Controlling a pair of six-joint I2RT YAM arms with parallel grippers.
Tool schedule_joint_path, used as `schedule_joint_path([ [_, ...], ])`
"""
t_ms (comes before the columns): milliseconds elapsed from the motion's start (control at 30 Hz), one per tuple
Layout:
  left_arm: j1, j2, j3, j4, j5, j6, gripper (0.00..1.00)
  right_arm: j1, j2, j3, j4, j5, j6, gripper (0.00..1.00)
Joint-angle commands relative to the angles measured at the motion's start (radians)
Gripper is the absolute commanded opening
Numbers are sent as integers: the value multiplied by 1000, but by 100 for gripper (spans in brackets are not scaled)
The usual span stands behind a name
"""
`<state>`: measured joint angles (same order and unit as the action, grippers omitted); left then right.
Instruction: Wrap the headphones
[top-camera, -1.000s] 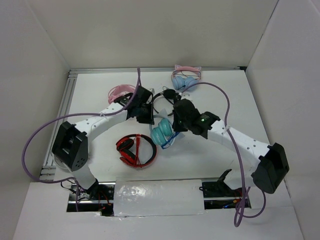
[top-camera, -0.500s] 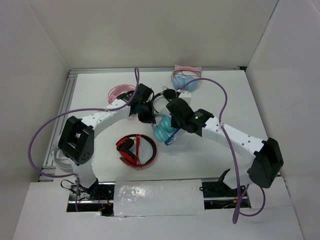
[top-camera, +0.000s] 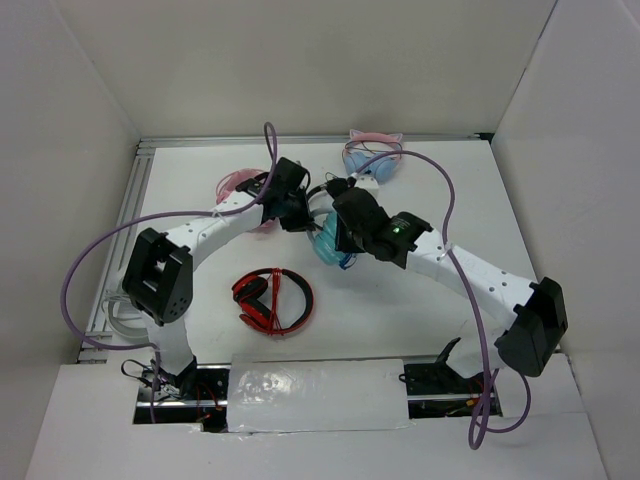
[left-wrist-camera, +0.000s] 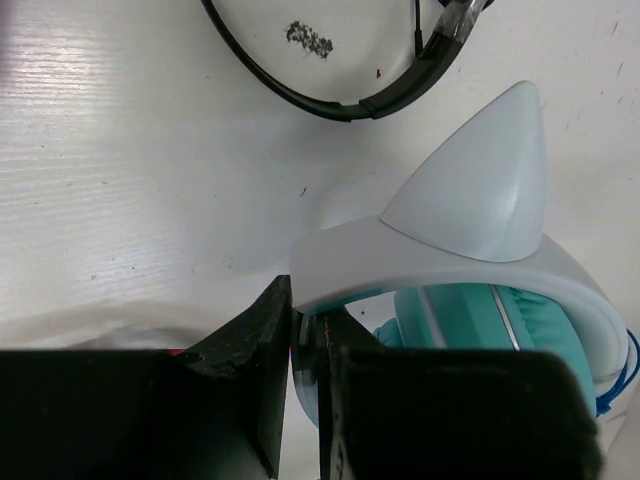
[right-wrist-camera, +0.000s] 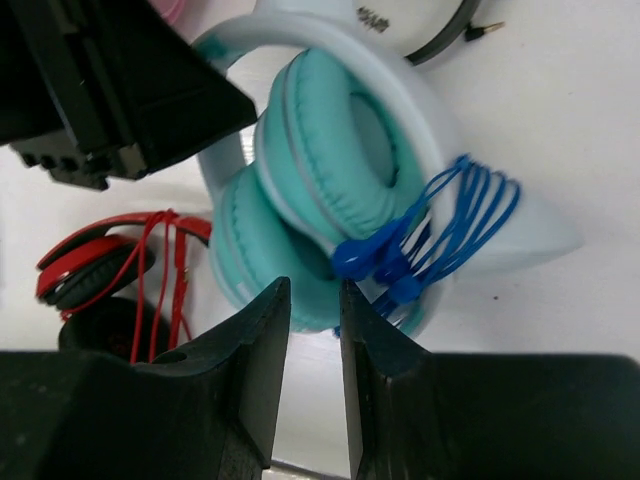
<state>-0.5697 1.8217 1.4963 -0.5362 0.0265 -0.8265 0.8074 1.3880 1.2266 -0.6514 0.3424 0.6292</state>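
Where the two arms meet near the middle of the tabletop (top-camera: 180, 190), the headphones (top-camera: 328, 248) sit between the two hands. The left hand (left-wrist-camera: 305, 305) is clamped on the end of the white headband (left-wrist-camera: 400, 260), which runs into the thin gap between its fingers. A small pointed ear (left-wrist-camera: 480, 180) sticks up from the band just past that hand. The two teal ear cups (right-wrist-camera: 330, 160) are folded close, one against the other. The blue cable (right-wrist-camera: 460, 215) is looped many times around the band beside the cups. The right hand (right-wrist-camera: 312, 290) is just beside the cups and the loops. Its fingers are part open with a small gap between them. I cannot tell if they pinch the cable. A red pair (top-camera: 272, 300) lies near, closer to the arm bases. A pink pair (top-camera: 235, 183) lies on the far side of the left arm, and a light-blue pair (top-camera: 370, 160) lies at the far edge. A thin black band (left-wrist-camera: 330, 95) lies on the tabletop just past the headphones.
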Motion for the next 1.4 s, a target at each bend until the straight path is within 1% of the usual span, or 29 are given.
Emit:
schedule_joint_path([
  [0,4,-30,29,99,0,-46,0,-1,-20,41,-7,-75,13,34],
  [167,4,-85,-54,223,33,-8,0,-11,-20,28,-11,-52,27,34],
  [233,5,-104,-64,242,30,4,0,-10,-27,30,-8,-51,18,34],
  [333,11,-96,-33,222,15,7,0,-8,-69,28,18,-75,-22,35],
  [400,27,-73,1,183,10,-2,0,-7,-113,30,47,-101,-66,38],
  [433,36,-65,18,173,16,-6,0,-7,-124,30,58,-129,-80,46],
  [467,54,-47,33,154,21,-11,0,-5,-138,34,64,-138,-110,75],
  [500,66,-38,65,136,27,-11,0,-5,-164,36,79,-155,-121,84],
  [533,80,-29,80,124,32,-14,0,-7,-178,37,84,-164,-123,87],
  [567,109,-6,99,114,45,-10,0,-7,-196,43,88,-166,-134,99],
  [633,160,17,160,76,79,-11,0,-7,-221,39,98,-168,-143,100],
  [767,238,102,261,47,90,-3,0,-11,-282,17,107,-131,-145,100],
  [800,258,123,333,33,95,0,0,-17,-288,14,104,-122,-138,100],
  [833,290,149,369,6,98,6,0,-19,-291,8,99,-115,-131,100],
  [867,303,201,445,-7,86,10,0,-25,-297,7,87,-102,-128,100],
  [933,338,292,528,-42,55,16,0,-36,-306,-7,82,-94,-115,100],
  [967,349,329,630,-63,43,17,0,-45,-308,-15,85,-97,-115,100],
  [1033,396,428,731,-94,76,29,0,-57,-310,-35,101,-111,-140,100],
  [1067,410,459,793,-78,93,33,0,-65,-308,-38,110,-115,-151,100],
  [1100,439,499,814,-65,130,29,0,-79,-302,-32,108,-121,-157,100],
  [1133,462,523,826,-1,171,17,0,-103,-276,-18,99,-144,-163,100],
  [1167,470,531,826,-1,171,12,0,-103,-271,-18,99,-144,-164,100],
  [1200,478,542,815,54,170,10,0,-114,-264,-19,104,-148,-167,100],
  [1267,487,574,826,91,130,7,0,-146,-242,-27,116,-181,-174,100],
  [1333,490,608,876,128,104,6,0,-171,-227,-35,125,-204,-172,100],
  [1367,491,649,895,143,104,13,0,-195,-218,-35,131,-229,-171,100],
])
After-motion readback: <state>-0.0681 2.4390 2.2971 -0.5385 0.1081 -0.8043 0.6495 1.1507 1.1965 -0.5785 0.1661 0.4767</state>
